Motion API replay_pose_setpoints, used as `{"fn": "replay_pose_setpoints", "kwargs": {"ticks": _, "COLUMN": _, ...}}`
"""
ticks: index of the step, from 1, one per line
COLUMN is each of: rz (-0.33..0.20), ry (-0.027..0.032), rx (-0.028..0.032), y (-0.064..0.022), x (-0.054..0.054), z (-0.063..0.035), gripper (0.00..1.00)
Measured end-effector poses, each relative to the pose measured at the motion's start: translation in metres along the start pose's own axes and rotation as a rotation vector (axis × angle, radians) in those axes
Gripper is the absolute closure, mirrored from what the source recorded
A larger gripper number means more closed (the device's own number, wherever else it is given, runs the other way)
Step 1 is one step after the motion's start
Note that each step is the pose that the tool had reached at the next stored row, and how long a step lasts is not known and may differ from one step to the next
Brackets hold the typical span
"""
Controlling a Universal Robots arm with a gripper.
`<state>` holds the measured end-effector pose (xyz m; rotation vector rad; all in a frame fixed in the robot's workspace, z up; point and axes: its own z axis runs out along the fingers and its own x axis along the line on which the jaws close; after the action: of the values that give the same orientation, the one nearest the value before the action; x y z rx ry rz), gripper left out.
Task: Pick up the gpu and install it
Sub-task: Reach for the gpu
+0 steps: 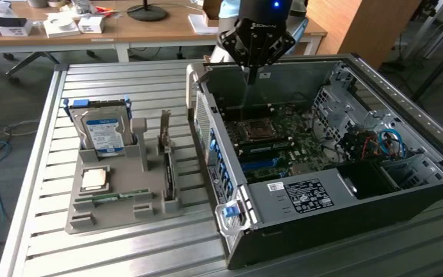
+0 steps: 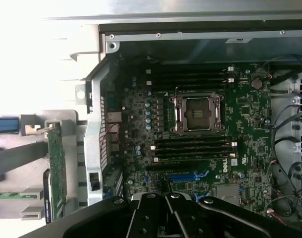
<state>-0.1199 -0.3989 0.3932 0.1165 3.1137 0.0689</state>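
Gripper [image 1: 250,79]: hovering shut and empty over motherboard [image 1: 299,147].
Gpu [image 1: 168,161]: sitting in holder [image 1: 90,214], well apart.
Risk: gripper dipping lower, possibly jabbing CPU socket [image 1: 256,130].

You've got the case [image 1: 306,225] open on top, straight drop to the motherboard [image 1: 283,138]; walls fence every side, cables [image 1: 375,144] crowd the drive end. The gpu [image 1: 166,161] stands edge-on in the holder [image 1: 121,208], post [image 1: 138,131] just beside it, free above.

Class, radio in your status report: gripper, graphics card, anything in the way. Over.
Gripper shut, empty, above open computer case. Graphics card upright in gray holder beside case, untouched. Case's near wall stands between them.
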Motion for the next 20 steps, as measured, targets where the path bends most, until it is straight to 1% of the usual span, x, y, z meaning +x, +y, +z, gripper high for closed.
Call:
{"fn": "replay_pose_setpoints", "kwargs": {"ticks": 13, "rz": 0.0, "ry": 0.0001, "rx": 0.0001, "y": -0.0014, "x": 0.019, "z": -0.0004, "gripper": 0.89}}
{"fn": "replay_pose_setpoints", "kwargs": {"ticks": 20, "rz": 0.0, "ry": 0.0001, "rx": 0.0001, "y": -0.0023, "x": 0.035, "z": -0.0007, "gripper": 0.89}}
